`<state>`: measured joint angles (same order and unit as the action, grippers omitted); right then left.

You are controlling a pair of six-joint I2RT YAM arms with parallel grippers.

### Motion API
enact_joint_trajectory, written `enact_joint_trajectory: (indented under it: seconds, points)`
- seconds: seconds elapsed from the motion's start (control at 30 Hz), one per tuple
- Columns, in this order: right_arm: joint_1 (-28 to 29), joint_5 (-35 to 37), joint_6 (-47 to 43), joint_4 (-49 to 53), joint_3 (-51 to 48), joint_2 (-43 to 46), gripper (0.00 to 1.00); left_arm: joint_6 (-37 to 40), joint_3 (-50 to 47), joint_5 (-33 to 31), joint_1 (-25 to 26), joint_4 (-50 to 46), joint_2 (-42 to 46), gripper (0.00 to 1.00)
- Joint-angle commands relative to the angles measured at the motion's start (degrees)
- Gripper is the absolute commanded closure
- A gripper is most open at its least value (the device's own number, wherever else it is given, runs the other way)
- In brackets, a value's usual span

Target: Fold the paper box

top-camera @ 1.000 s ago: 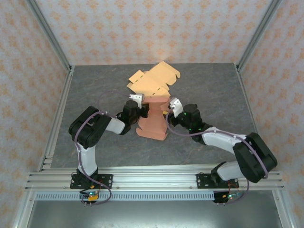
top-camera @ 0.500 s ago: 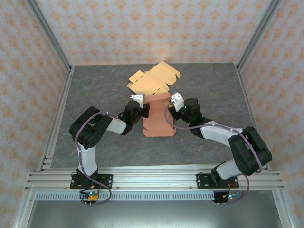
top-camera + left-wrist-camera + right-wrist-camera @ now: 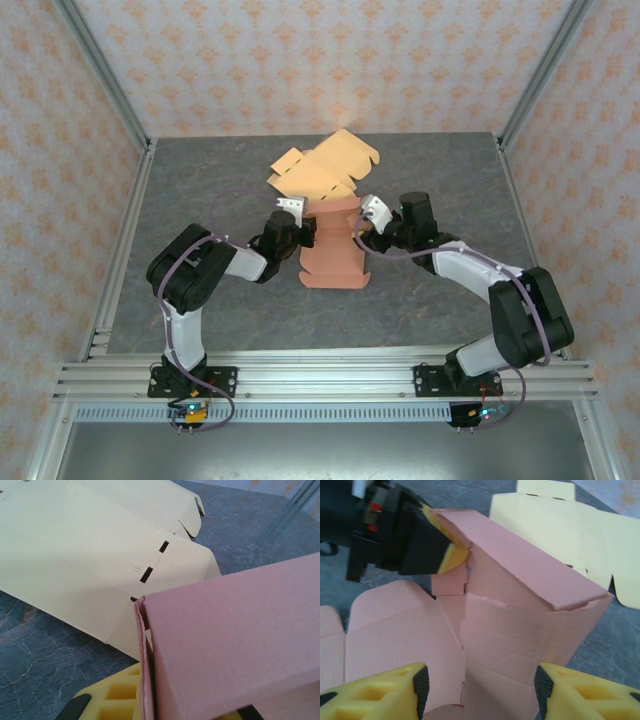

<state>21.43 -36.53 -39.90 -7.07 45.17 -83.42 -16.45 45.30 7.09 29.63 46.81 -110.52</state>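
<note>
The pink paper box (image 3: pixel 333 250) stands partly folded at the middle of the table, one wall raised and flaps spread flat in front. My left gripper (image 3: pixel 305 232) is shut on the box's upper left wall; in the left wrist view the doubled wall edge (image 3: pixel 142 655) runs down between the yellow pads (image 3: pixel 112 700). The right wrist view shows that same gripper (image 3: pixel 445 550) clamped on the top corner of the box (image 3: pixel 520 615). My right gripper (image 3: pixel 480 695) stands open at the box's right side, its fingertips (image 3: pixel 420 685) apart from the cardboard, and the top view has it (image 3: pixel 362 228) close beside the box.
A flat pale-yellow box blank (image 3: pixel 320 170) lies just behind the pink box, almost touching it, also seen as the blank (image 3: pixel 75 555) in the left wrist view. Bare grey table (image 3: pixel 200 180) extends to the left, right and front. Frame posts stand at the back corners.
The pink box's spread flaps have swung a little to the right. My right gripper has opened and drawn back to the right. The left gripper keeps its grip.
</note>
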Motion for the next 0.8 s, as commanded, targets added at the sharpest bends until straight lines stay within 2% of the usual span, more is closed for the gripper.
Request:
enact_joint_trajectory:
  seconds: [0.0, 0.13, 0.2, 0.3, 0.57, 0.67, 0.77]
  points:
    - [0.3, -3.2, -6.5, 8.0, 1.9, -1.1, 0.39, 1.2, 0.4, 9.4, 3.2, -2.4, 0.7, 1.0]
    - [0.2, 3.7, -3.8, -3.2, -2.7, 0.8, 0.4, 1.7, 0.7, 11.8, 3.2, -2.6, 0.7, 1.0]
    - [0.2, 7.8, -3.6, -5.2, -3.4, 1.9, 0.41, 2.0, 0.8, 13.0, 3.2, -2.5, 0.7, 1.0]
    - [-0.3, 8.9, -3.7, -4.7, -3.4, 3.5, 0.42, 2.0, 1.0, 13.2, 3.3, -2.7, 0.7, 1.0]
    - [-6.7, -7.6, -5.6, 8.2, 1.0, 5.6, 0.4, 0.7, 1.2, 13.0, 2.9, -2.8, 0.6, 1.0]
    - [-7.7, -13.9, -9.9, 19.6, 5.8, 5.8, 0.4, -1.4, 1.0, 13.9, 2.1, -0.7, -0.1, 1.0]
    - [-7.8, -12.4, -15.0, 27.8, 8.4, 7.0, 0.4, -2.6, 0.7, 14.6, 1.4, 0.5, -0.5, 1.0]
